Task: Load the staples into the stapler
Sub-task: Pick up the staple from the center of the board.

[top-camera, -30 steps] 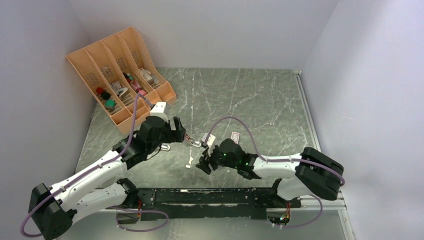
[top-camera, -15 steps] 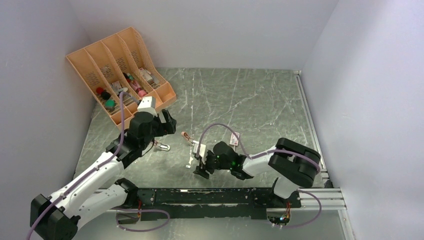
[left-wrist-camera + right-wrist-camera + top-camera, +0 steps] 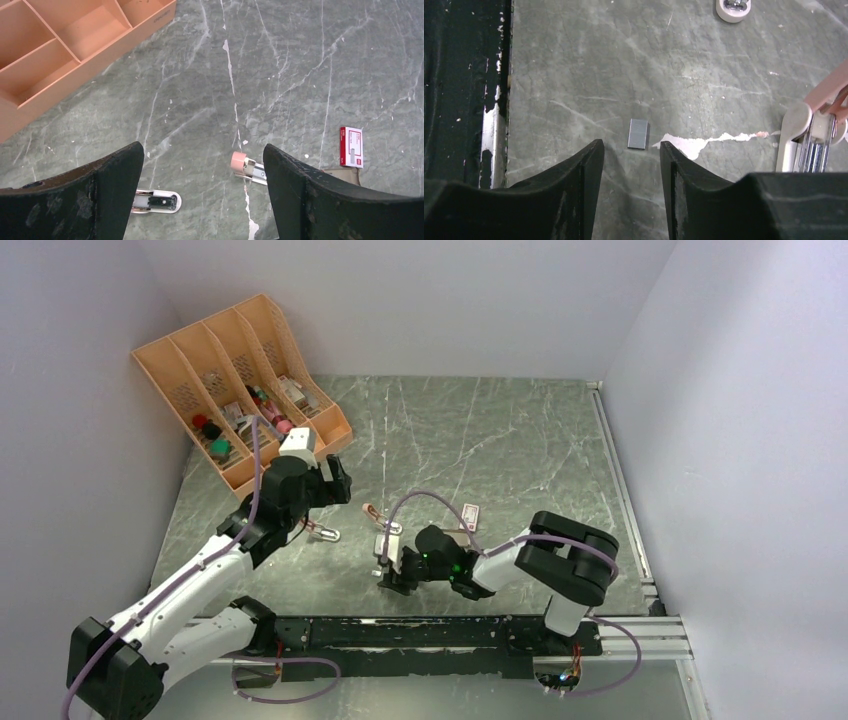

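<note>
left gripper (image 3: 201, 162): the jaws are wide apart and nothing is between them; it hangs above the table (image 3: 520, 440) and touches no thing.
right gripper (image 3: 631, 152): it is low over the table, near the front rail (image 3: 464, 90); the jaws stand apart with only a narrow gap, and this gap is empty.
staples (image 3: 638, 133): one short grey strip lies flat on the table at 12 o'clock from the right fingertips (image 3: 589, 160), in line with the gap between them; it is not pinched.
pink stapler (image 3: 829, 85): it lies at 3 o'clock from the strip in the right wrist view; the pink arm is lifted away from the pale base, and the metal channel shows between them.
staple box (image 3: 351, 146): red-and-white, flat on the table at 3 o'clock from the pink stapler in the left wrist view, near it but not touching.
second stapler (image 3: 156, 201): pale with a metal part, at 8 o'clock from the pink stapler in the left wrist view, its end hidden behind the left finger.
organizer (image 3: 240, 380): orange, with several compartments, at 10 o'clock on the table in the top view; the small items inside are too small to tell.
</note>
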Controlling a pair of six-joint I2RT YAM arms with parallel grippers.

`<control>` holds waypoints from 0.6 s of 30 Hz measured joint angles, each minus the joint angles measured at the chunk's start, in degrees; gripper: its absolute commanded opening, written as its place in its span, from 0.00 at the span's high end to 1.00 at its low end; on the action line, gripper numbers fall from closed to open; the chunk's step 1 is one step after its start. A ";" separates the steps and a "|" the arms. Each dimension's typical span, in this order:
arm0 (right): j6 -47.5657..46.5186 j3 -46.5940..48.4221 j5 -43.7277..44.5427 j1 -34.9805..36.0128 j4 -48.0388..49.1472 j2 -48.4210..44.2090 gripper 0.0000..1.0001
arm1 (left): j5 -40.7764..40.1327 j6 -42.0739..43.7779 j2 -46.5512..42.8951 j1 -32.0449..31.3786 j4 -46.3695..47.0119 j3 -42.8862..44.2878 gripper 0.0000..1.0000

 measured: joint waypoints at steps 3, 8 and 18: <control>-0.37 0.87 -0.02 0.44 0.37 1.01 0.60 | 0.66 0.24 0.04 0.48 0.22 0.00 0.07; -0.57 1.05 0.07 0.87 1.29 1.70 0.65 | 1.29 0.37 0.09 0.74 0.46 0.00 0.08; -0.66 1.05 0.57 1.07 2.05 2.23 0.78 | 2.21 0.35 1.01 1.31 0.76 0.00 0.08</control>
